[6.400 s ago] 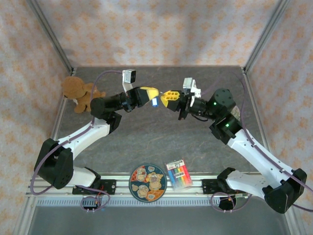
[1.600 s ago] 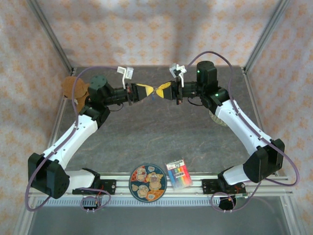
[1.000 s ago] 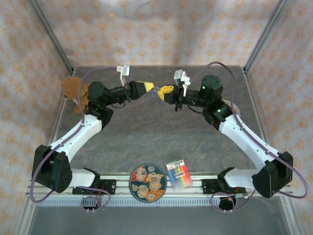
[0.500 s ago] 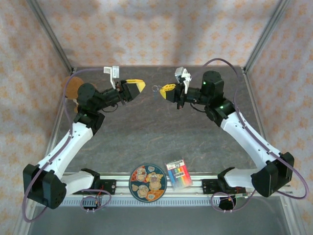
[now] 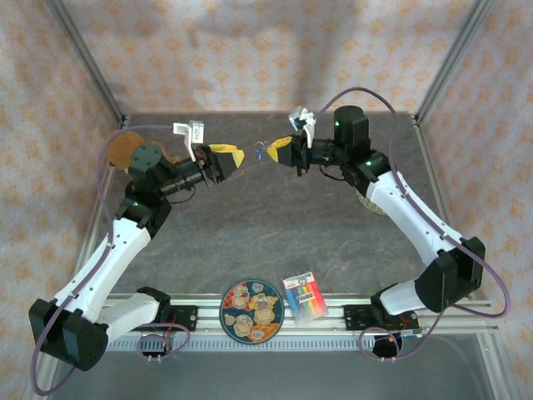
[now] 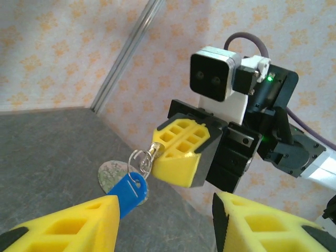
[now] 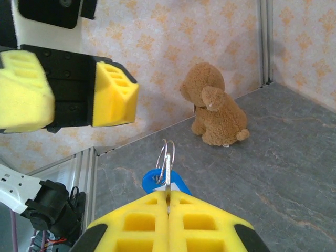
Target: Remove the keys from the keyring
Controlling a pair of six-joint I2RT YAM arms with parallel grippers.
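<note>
Judged the step in hand as parting the keyring (image 6: 137,157) from the keys (image 6: 154,150). Advise bringing the left pincer (image 6: 165,210) straight in along the line of the ring, closing on the wire loop or the blue tag (image 6: 128,191) well clear of the opposing yellow fingers (image 6: 181,152), then drawing away slowly with a slight twist to avoid wrenching the small metal piece loose. Found the left pincer open and empty, just short of the tag and below it in the left wrist view. Found the right pincer (image 7: 168,197) shut, apparently on the key shaft, with ring and tag projecting just beyond its tip. Noted the whole assembly held in mid-air between both arms, above the tabletop (image 5: 250,225); cannot confirm the number of keys
</note>
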